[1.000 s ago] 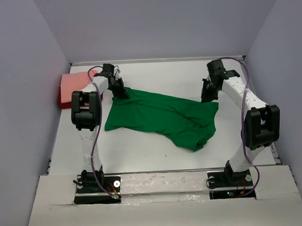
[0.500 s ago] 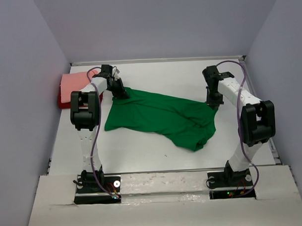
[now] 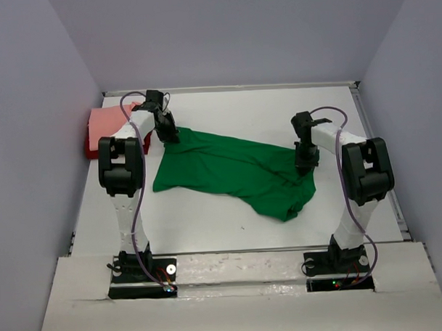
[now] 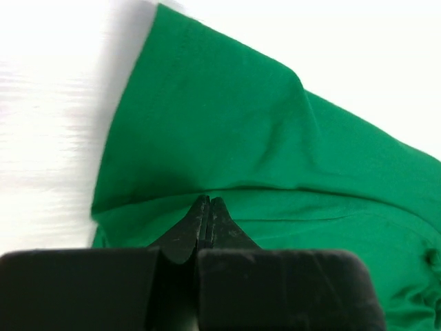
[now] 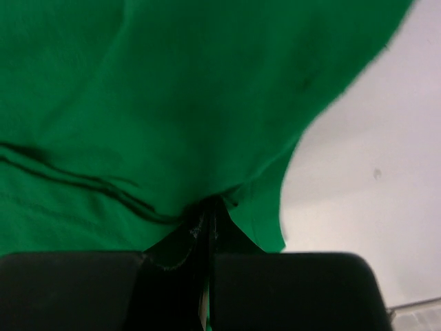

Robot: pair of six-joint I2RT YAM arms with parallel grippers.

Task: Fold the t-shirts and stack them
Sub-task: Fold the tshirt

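Green t-shirt (image 3: 236, 168) is lying spread out across the bench (image 3: 230, 223). I'm seeing my right gripper (image 3: 305, 161), which was hovering off the shirt's far-right corner a second ago, now resting shut on the shirt near that corner, while the left gripper (image 3: 169, 132) is staying shut and empty near the far-left corner.

Even, soft overhead light — blown-out white table (image 4: 55, 138) and blurred edges in wrist views.

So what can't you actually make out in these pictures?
Top view: the dark red t-shirt lies almost wholly under the pink t-shirt, and the left arm crosses in front of both.
Both wrist views: the green t-shirt runs off the frame edges, so its overall shape is lost.
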